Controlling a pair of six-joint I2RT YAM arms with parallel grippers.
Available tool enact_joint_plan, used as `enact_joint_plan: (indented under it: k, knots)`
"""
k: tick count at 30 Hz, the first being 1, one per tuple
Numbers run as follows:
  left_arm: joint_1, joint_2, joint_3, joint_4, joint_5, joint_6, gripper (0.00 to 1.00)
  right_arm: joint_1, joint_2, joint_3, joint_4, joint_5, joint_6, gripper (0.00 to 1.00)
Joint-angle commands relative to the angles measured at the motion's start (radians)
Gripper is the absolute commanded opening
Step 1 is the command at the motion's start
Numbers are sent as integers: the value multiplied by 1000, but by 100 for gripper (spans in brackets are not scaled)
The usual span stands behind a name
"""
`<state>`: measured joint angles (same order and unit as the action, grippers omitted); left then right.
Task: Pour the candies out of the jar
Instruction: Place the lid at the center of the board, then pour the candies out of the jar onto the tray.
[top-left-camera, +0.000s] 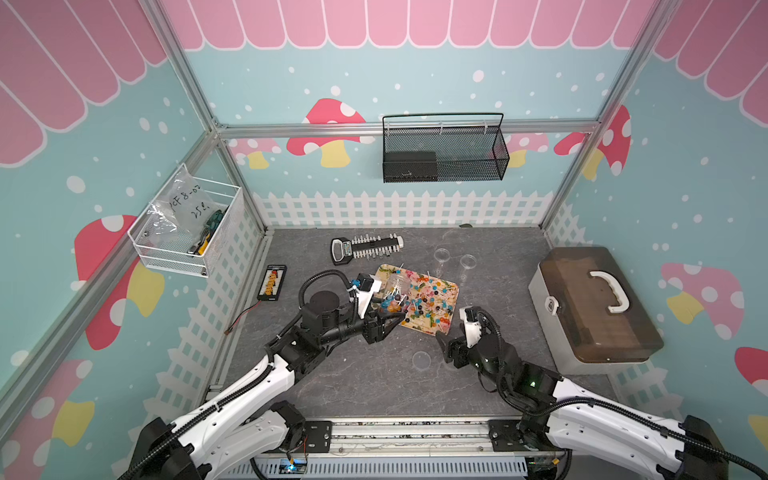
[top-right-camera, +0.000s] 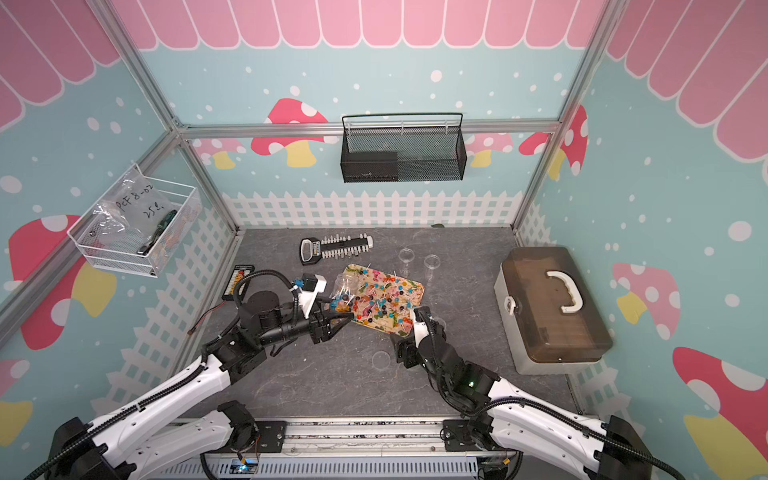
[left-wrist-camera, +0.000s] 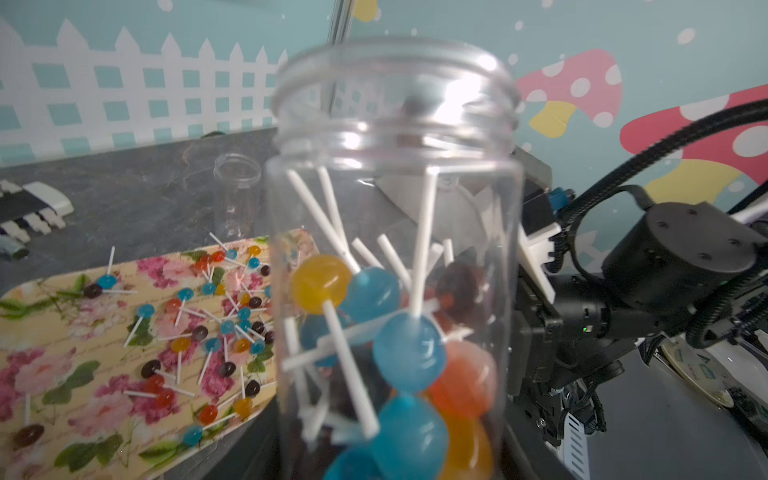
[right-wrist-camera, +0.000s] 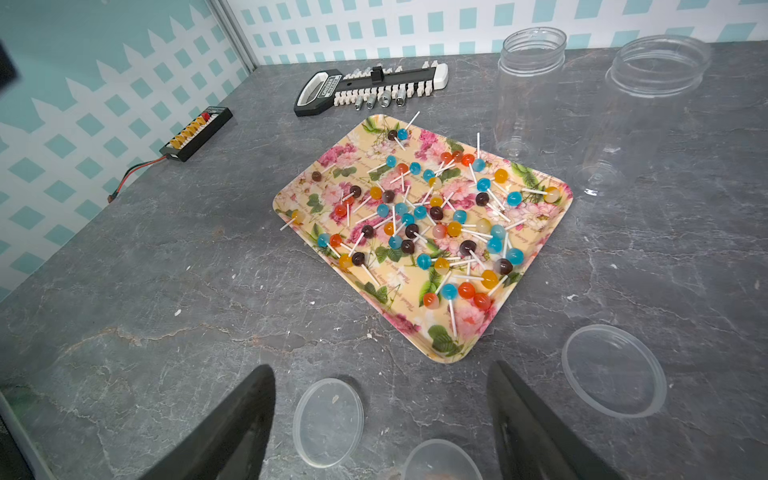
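My left gripper (top-left-camera: 384, 318) pinches the jar (left-wrist-camera: 395, 208), candies (left-wrist-camera: 409, 353) inside; more on tray (right-wrist-camera: 449, 345) ahead. My right gripper (right-wrist-camera: 380, 370) spread, empty.

The one legible writing is a black handwritten note on the clear bag (top-left-camera: 187, 203) in the white wire basket (top-left-camera: 224, 232) on the left wall. In both top views it reads "PCF8-02" and, on the line beneath, "25" followed by a mark like a small "e" (that last character is uncertain) (top-right-camera: 133, 203).

The floral tray (right-wrist-camera: 440, 340) carries lines of printed cursive script, too fine to read. The socket rail (right-wrist-camera: 374, 89) has a white label on its black handle, with lettering too small to read. A small white mark low on the black mesh basket (top-left-camera: 444, 158) cannot be read either.
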<state>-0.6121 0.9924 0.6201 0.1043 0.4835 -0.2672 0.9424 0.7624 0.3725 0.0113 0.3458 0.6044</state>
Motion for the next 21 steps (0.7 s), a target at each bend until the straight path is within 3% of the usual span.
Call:
enact_joint_plan:
  k: [1, 10, 21]
  knots:
    - [20, 38, -17, 70, -2, -65, 59, -7, -11, 2, -10, 6, 28, 79]
    - [95, 196, 4, -22, -41, -97, 59, -10, -43, -9, -8, -20, 29, 79]
    - [116, 437, 225, -366, -149, 14, 58, -14, -130, -34, -10, -48, 1, 80]
